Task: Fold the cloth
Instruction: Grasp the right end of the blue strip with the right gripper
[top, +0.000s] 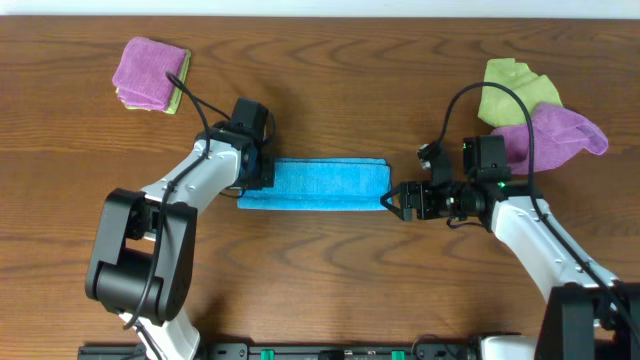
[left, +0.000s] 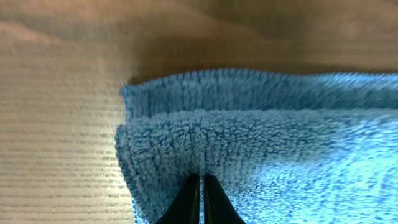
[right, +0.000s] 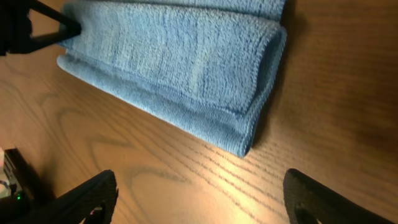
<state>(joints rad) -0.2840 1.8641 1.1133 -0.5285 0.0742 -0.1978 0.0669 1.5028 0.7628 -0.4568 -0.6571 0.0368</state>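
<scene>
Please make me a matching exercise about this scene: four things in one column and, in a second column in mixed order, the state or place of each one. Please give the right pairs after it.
Column 1
1. left claw
2. right claw
3. blue cloth
4. yellow-green cloth

Column 2
A. open, just off the blue cloth's end
B. folded into a long strip, lying between the two arms
C. crumpled, touching a purple cloth on the right side
D. shut on the blue cloth's edge

Pairs: 1-D, 2-A, 3-B, 4-C
</scene>
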